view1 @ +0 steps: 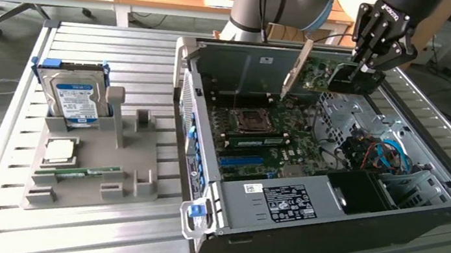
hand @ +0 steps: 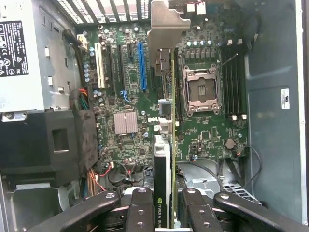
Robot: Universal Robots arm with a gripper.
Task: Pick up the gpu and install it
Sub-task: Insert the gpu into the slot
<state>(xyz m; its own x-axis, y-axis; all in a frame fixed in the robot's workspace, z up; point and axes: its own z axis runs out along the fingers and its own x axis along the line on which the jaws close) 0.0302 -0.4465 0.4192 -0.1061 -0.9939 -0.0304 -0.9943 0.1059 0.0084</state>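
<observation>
Closer in, gpu edge-on over motherboard.

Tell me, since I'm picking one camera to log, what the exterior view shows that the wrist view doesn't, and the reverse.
Exterior view: the hard drive standing in the grey holder beside the case. Wrist view: the gpu edge-on from above, seen between the blue slot and the CPU socket. Both: the gripper shut on the gpu over the motherboard.
</observation>
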